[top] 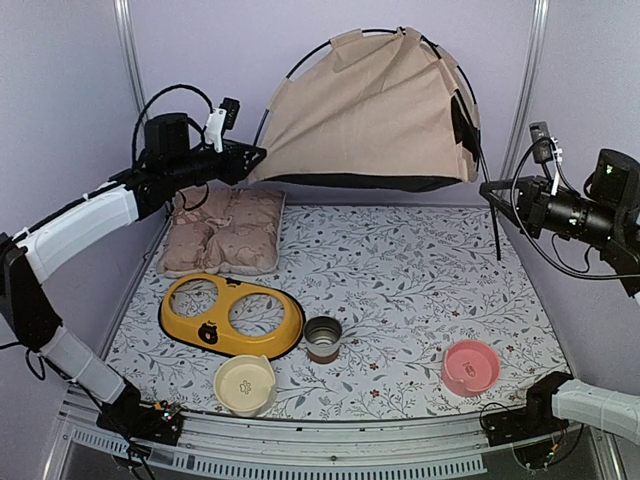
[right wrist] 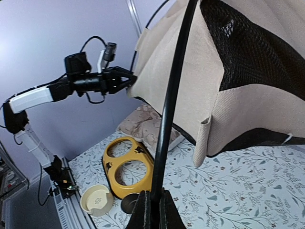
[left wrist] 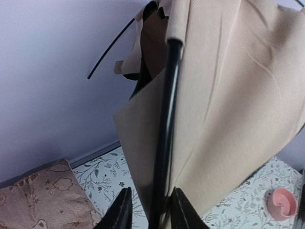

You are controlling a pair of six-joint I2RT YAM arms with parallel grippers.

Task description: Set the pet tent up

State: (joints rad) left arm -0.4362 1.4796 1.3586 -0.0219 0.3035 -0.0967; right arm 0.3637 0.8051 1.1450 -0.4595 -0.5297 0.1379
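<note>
Pet tent (top: 370,110) up at 12 o'clock — right gripper (right wrist: 153,200) clamped on its 3 o'clock pole (right wrist: 172,95), left gripper (left wrist: 152,193) partly open, loose round the 9 o'clock pole (left wrist: 164,119). Close left firmly, then lower both sides level.

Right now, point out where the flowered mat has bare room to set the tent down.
Free: the middle and right of the flowered mat, bordered by the pinkish patterned cushion at left, the raised tan fabric pet tent behind, and the round pink bowl in front. Crowded: near-left, with the yellow two-hole feeder tray, small steel cup and round cream bowl.
</note>
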